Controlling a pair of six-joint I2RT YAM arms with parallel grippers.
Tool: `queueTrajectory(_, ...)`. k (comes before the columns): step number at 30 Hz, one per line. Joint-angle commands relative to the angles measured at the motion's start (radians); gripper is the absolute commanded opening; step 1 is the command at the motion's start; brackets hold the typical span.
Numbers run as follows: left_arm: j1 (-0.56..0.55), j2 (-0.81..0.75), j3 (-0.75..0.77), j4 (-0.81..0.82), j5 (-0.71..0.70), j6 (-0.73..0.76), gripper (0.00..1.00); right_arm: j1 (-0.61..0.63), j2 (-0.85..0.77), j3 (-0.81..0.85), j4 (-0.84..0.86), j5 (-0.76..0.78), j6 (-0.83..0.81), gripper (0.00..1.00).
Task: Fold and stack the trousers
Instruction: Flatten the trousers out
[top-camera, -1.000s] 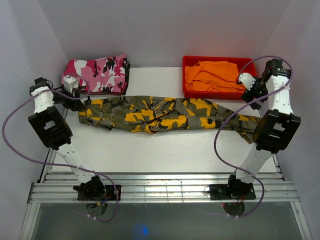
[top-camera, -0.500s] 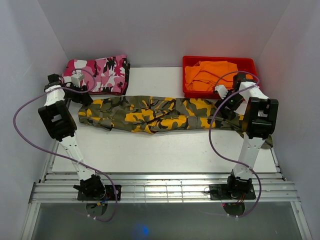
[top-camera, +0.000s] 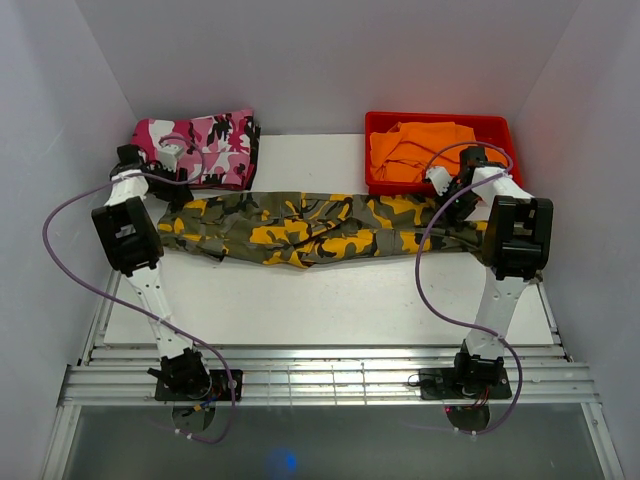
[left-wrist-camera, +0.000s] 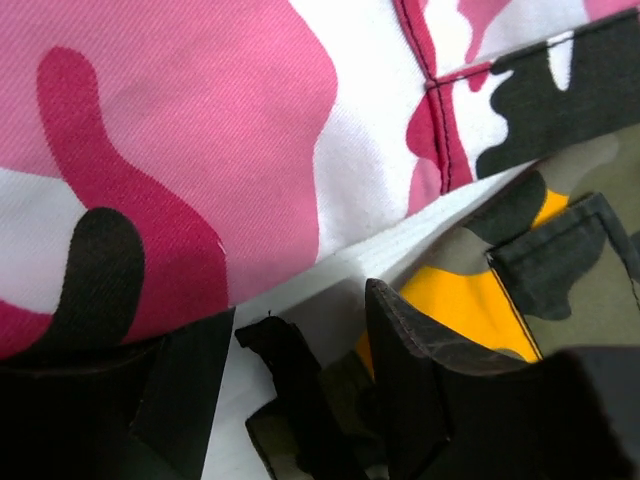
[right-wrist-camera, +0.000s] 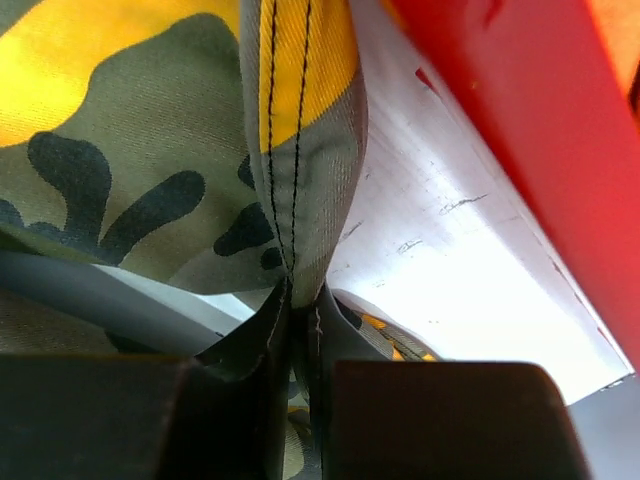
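The pink trousers (top-camera: 205, 148) are folded at far left; the yellow camouflage trousers (top-camera: 300, 228), yet to be folded and stacked, are spread across the middle, right end pinched by the right gripper (right-wrist-camera: 300, 300); the left gripper (top-camera: 165, 195) is not yet closed

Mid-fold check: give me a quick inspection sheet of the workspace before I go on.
Surface: white table, light scuffs beside the bin.
Job's things: yellow camo trousers spread lengthwise; pink camo trousers folded, far left.
Clutter: red bin holding orange cloth.
Grippers: right gripper shut on a trouser fold; left gripper at the left end, not yet closed.
Cables: purple cables, one per arm; the right one crosses over the trousers.
Surroundings: white walls; nothing else seen.
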Motion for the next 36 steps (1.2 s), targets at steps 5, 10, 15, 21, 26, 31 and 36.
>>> queueTrajectory(5, 0.009, -0.064, -0.006, -0.021, -0.067, -0.018, 0.21, -0.019, -0.103, 0.000, 0.016, 0.027, -0.054, 0.08)
queueTrajectory(10, 0.024, -0.152, 0.040, -0.008, 0.033, -0.059, 0.00, -0.051, -0.182, 0.112, -0.070, -0.011, -0.099, 0.08)
queueTrajectory(15, 0.047, -0.278, 0.027, -0.004, 0.106, -0.079, 0.00, -0.087, -0.264, 0.148, -0.156, -0.039, -0.157, 0.08)
queueTrajectory(21, 0.155, -0.486, -0.043, 0.011, 0.290, -0.119, 0.00, -0.111, -0.388, 0.140, -0.219, -0.082, -0.258, 0.08)
queueTrajectory(26, 0.311, -0.713, -0.207, -0.050, 0.506, -0.044, 0.00, -0.133, -0.548, 0.039, -0.296, -0.129, -0.372, 0.08)
queueTrajectory(31, 0.502, -0.899, -0.345, -0.532, 0.628, 0.500, 0.00, -0.185, -0.783, -0.154, -0.458, -0.191, -0.611, 0.08)
queueTrajectory(36, 0.615, -1.031, -0.638, -0.783, 0.422, 0.879, 0.00, -0.213, -0.997, -0.421, -0.599, -0.154, -0.798, 0.08)
